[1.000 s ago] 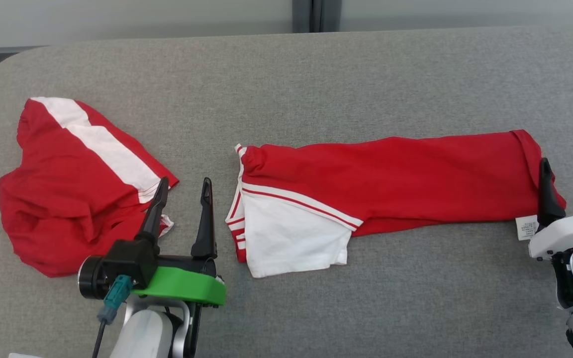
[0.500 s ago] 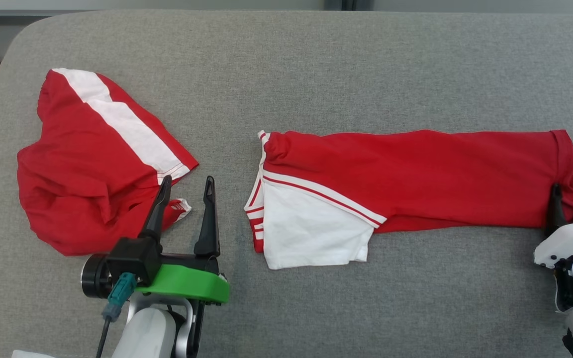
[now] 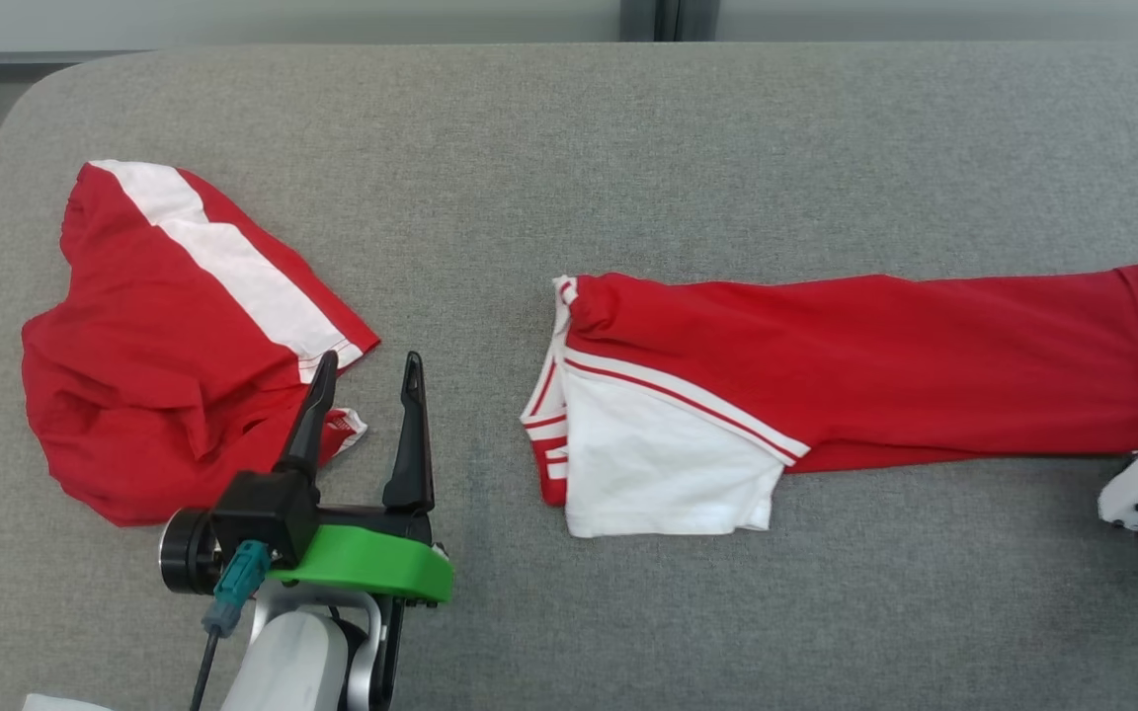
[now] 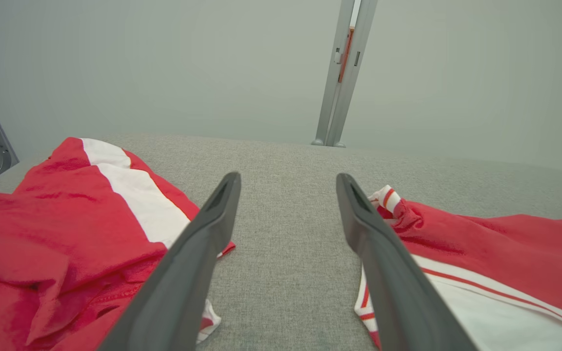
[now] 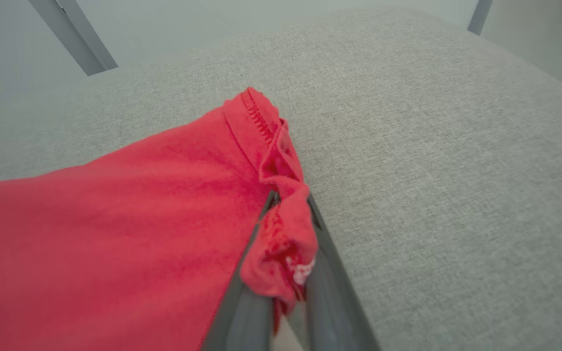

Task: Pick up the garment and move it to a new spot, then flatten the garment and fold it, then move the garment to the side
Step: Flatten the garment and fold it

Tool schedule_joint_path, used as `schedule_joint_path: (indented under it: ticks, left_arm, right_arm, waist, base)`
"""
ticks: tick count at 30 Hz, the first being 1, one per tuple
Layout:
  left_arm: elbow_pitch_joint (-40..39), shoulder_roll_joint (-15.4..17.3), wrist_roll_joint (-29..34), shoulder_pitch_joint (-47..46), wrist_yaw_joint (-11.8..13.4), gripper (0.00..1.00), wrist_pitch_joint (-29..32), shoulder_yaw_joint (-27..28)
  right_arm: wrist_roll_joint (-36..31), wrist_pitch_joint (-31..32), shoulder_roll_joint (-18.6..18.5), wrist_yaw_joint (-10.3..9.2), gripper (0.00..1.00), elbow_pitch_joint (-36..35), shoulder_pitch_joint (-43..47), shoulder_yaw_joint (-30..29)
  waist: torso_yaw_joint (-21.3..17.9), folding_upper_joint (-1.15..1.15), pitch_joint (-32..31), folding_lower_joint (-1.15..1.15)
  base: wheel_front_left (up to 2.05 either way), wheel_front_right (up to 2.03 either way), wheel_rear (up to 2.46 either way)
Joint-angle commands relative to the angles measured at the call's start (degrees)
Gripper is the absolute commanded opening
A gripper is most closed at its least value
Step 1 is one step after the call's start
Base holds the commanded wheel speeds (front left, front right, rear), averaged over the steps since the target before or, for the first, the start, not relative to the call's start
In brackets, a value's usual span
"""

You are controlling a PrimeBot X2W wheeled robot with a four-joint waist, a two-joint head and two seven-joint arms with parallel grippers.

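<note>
A grey fabric-covered table [image 3: 569, 148] stands before a pale wall. On its right half lies the garment [image 3: 875, 365], red with a white panel [image 3: 658, 464] at its left end. It is stretched out in a long band from left to right. The right gripper [image 5: 291, 202] is at the far right end of this band. Its two fingers are closed on the bunched red hem there, and a small fold of cloth sits pinched between them. The left gripper [image 3: 369, 360] hovers over bare table with its fingers wide apart and nothing between them. It is apart from the garment, whose white end lies to its right. A second red garment [image 3: 164, 336] with a white stripe lies crumpled to its left, its edge just beside the gripper's left finger.
</note>
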Motion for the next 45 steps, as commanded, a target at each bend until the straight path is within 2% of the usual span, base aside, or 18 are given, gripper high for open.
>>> schedule_joint_path:
  ticks: [1,7,10,13,21,24,30,38,45]
  left_arm:
    - [0.2,0.1,-0.2,-0.4,0.1,1.0,0.0,0.1]
    - [0.5,0.1,-0.6,0.2,0.0,1.0,0.0,0.3]
    - [0.6,0.1,-1.1,0.9,0.1,1.0,0.0,0.6]
    - [0.8,0.1,-1.5,1.4,0.1,1.0,0.0,0.9]
    - [1.4,0.1,-2.1,3.2,-0.4,1.0,0.0,0.9]
    - [1.5,0.1,-1.9,3.9,-0.6,1.0,0.0,1.1]
    - [1.9,0.1,-1.6,4.8,-1.1,1.0,0.0,1.1]
    - [2.3,0.1,-2.1,5.5,-1.3,1.0,0.0,0.6]
    - [2.3,0.1,-2.5,5.9,-1.0,1.0,0.0,0.5]
  right_arm:
    - [-0.7,0.0,-1.4,-0.12,0.0,0.6,0.0,-1.2]
    - [-4.3,0.0,-5.0,-0.11,0.0,2.0,-1.1,-8.2]
    - [-6.0,0.0,-4.6,-0.11,0.0,0.3,-1.5,-9.8]
    - [-7.5,0.0,-3.0,-0.1,0.0,-2.5,-1.6,-9.0]
    - [-7.0,0.0,4.7,-0.1,0.0,-12.4,-0.1,-1.5]
    - [-5.6,0.1,8.5,-0.1,0.0,-15.5,1.4,4.0]
    - [-2.8,1.9,12.9,-0.1,0.0,-18.4,4.6,13.6]
    - [-0.6,1.6,14.3,-0.09,0.0,-16.3,6.3,20.2]
    - [0.9,1.4,14.5,-0.07,0.0,-13.2,5.8,25.0]
  waist:
    - [-0.2,0.0,-0.4,0.0]
    - [-0.4,0.0,-1.7,0.0]
    - [-0.6,0.0,-2.8,0.0]
    - [-0.8,0.0,-3.8,0.0]
    - [-0.1,0.0,-7.2,0.0]
    - [0.8,0.0,-8.2,0.0]
    - [3.0,0.0,-9.1,0.0]
    - [6.6,0.0,-9.2,0.0]
    - [8.3,0.0,-8.8,0.0]
  base:
    - [0.0,0.0,0.0]
    - [0.0,0.0,0.0]
    - [0.0,0.0,0.0]
    - [0.0,0.0,0.0]
    - [0.0,0.0,0.0]
    - [0.0,0.0,0.0]
    - [0.0,0.0,0.0]
    - [0.0,0.0,0.0]
    - [0.0,0.0,0.0]
